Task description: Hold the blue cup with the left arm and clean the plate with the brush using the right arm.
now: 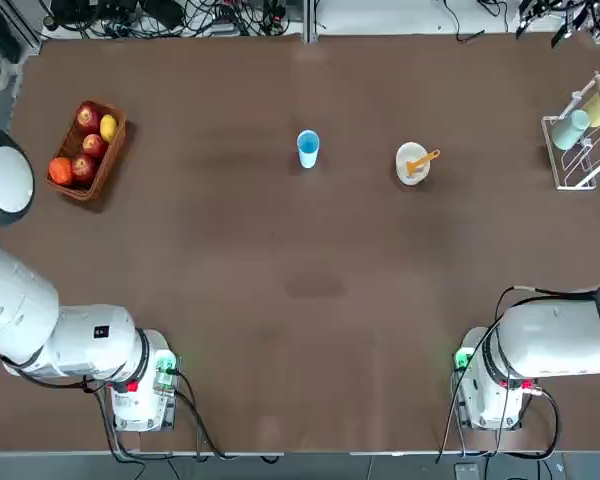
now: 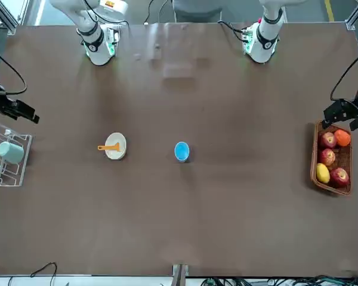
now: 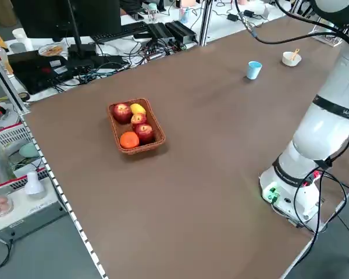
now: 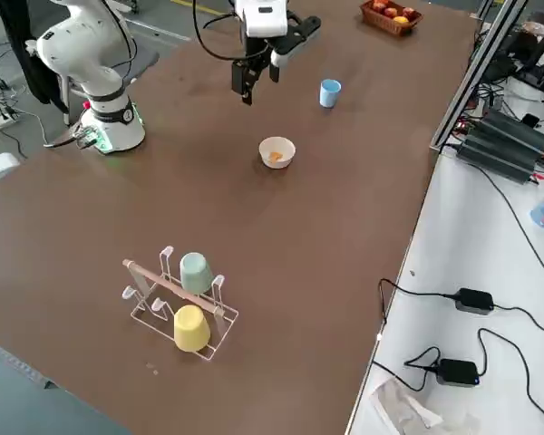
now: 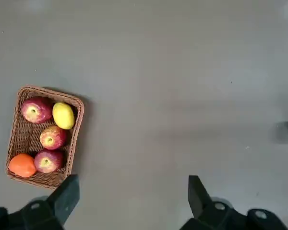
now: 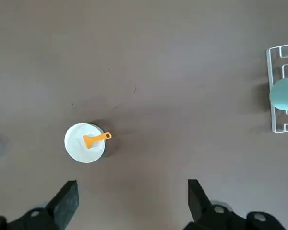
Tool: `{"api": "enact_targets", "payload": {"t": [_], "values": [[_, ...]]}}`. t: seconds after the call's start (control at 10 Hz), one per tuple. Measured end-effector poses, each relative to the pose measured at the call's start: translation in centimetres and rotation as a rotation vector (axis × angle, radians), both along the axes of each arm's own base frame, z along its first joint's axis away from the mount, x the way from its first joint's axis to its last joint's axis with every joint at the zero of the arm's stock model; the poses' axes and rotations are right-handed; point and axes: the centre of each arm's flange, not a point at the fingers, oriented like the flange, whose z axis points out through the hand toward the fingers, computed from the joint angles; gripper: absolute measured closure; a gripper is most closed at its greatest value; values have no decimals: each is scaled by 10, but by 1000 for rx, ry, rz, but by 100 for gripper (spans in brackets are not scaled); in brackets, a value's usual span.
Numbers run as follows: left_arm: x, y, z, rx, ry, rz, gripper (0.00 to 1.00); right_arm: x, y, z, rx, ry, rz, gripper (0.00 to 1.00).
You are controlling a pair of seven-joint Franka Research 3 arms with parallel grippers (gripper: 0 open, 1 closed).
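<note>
Brush [image 1: 421, 160] lying in plate [image 1: 410, 171], blue cup [image 1: 308, 148] standing beside

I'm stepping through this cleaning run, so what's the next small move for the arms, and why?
Probably bring the left gripper down toward the blue cup to hold it. Both it and the right gripper hang open and empty above the table, and the brush lies untouched in the plate.

Matt brown table [image 1: 280, 300], smooth plastic blue cup [image 1: 308, 148], smooth cream plate [image 1: 411, 164], orange plastic brush [image 1: 422, 160], woven wicker basket [image 1: 108, 160], thin white wire rack [image 1: 580, 150], glossy white arms
</note>
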Motion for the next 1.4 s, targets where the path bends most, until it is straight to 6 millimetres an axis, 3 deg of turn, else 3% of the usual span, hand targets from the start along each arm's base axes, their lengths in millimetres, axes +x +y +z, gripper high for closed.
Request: {"api": "enact_targets", "payload": {"t": [0.4, 0.8, 1.1, 1.4], "values": [[0, 2, -1, 0, 2, 4, 0, 5, 0, 37, -29, -60, 8, 0], [1, 4, -2, 1, 2, 7, 0, -2, 9, 40, -103, 2, 42, 0], [1, 4, -1, 1, 1, 8, 0, -10, 9, 62, -105, -35, 27, 0], [1, 4, 1, 1, -3, 7, 0, -13, 12, 55, -101, -5, 35, 0]]}}
